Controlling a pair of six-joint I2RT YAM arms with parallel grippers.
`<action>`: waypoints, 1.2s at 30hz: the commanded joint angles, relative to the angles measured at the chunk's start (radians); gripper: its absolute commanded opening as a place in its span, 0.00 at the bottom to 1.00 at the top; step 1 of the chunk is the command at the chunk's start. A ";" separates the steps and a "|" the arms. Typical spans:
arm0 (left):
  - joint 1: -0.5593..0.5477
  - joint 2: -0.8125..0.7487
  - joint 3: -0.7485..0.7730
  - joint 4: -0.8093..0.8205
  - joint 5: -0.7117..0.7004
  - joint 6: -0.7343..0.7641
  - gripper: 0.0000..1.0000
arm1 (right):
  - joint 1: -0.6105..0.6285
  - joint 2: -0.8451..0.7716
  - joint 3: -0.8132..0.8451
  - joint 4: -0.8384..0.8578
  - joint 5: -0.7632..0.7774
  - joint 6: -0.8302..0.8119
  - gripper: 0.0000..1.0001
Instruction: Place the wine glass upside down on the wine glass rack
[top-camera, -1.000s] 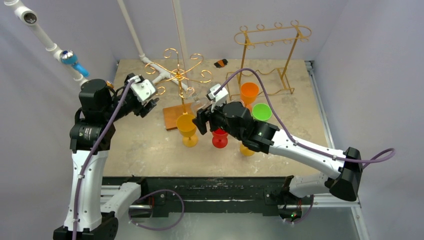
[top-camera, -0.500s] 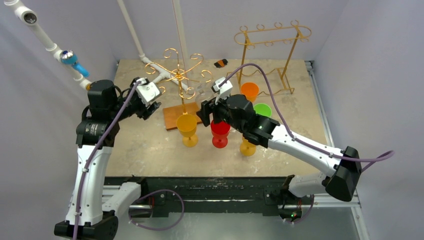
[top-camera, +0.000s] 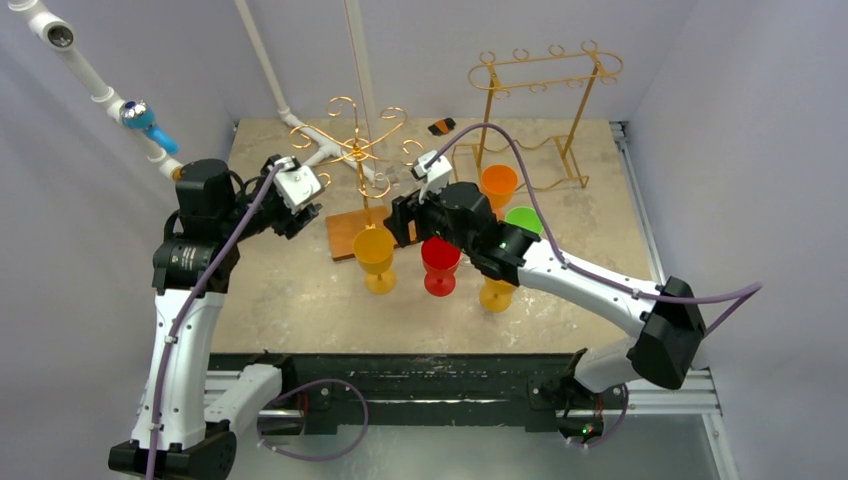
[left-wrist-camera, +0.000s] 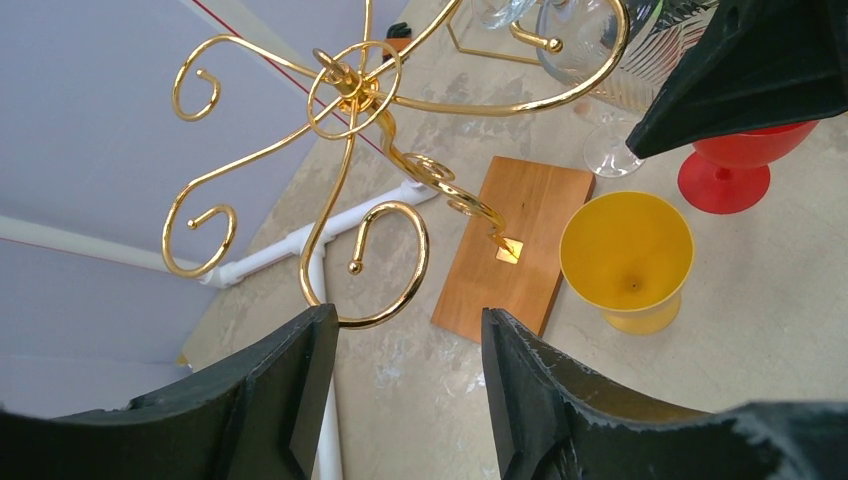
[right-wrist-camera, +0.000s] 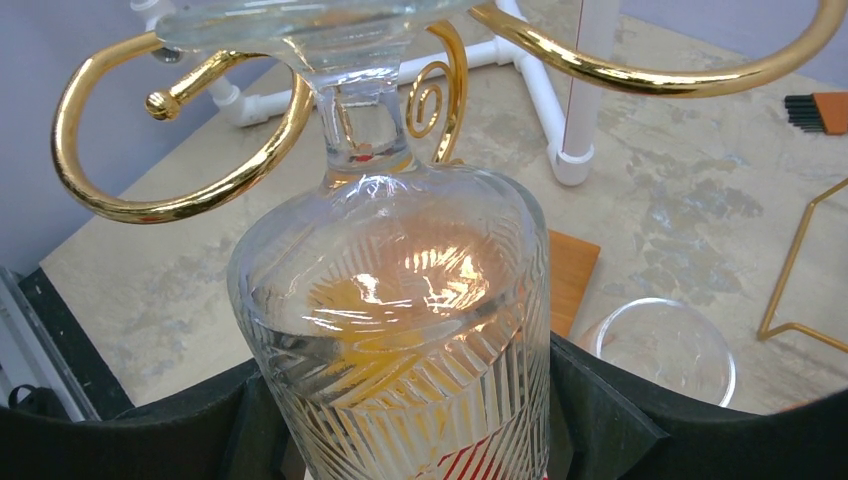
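Right arm (top-camera: 590, 285) slid left toward the gold rack (left-wrist-camera: 340, 75) vs a sec ago. Left gripper (left-wrist-camera: 405, 345) sits by the rack, jaws apart, nothing in em. Right gripper (right-wrist-camera: 420, 430) is clamped on the clear wine glass (right-wrist-camera: 400, 290): upside down, bowl btwn the fingers, stem beside a rack hook (right-wrist-camera: 160, 207), foot above it.

The wine glass (right-wrist-camera: 400, 330) stem sits beside a curl of the rack (right-wrist-camera: 170, 205)
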 joint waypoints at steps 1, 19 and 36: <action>0.006 0.010 0.001 0.015 0.024 0.029 0.57 | -0.006 0.008 0.077 0.098 -0.040 -0.017 0.16; 0.006 0.014 -0.002 0.012 0.027 0.046 0.54 | -0.005 0.043 0.107 0.147 -0.083 -0.069 0.12; 0.006 0.018 -0.020 0.039 0.012 0.042 0.41 | 0.066 0.041 0.049 0.246 -0.046 -0.142 0.02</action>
